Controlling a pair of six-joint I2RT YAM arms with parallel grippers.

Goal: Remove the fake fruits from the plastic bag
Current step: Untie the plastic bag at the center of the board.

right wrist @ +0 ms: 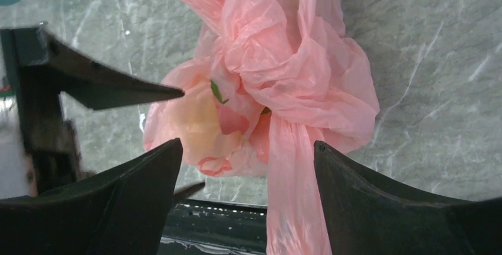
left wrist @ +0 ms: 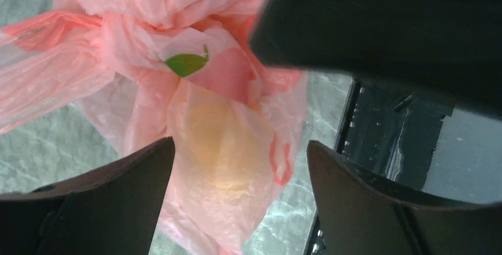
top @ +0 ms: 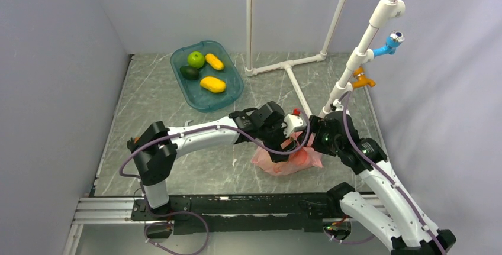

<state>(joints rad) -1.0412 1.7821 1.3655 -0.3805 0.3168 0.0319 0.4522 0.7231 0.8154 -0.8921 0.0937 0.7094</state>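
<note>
I'd say the bag-opening step is only beginning. The plastic bag is lying bunched shut, well apart from the teal tray, on its arm-base side. The left gripper and right gripper are hovering over it, fingers apart, gripping nothing. A fake fruit is glowing yellow-red through the crinkly pink film. Next, the gathered top is needing a pinch and a spread.

- Boxed in by plain lilac-grey walls left, back and right.
- Floored with grey-green marbled tabletop, evenly lit.
- Crossed by white pipe frame with blue fitting and orange fitting.
- Edged nearside by metal rail.
</note>
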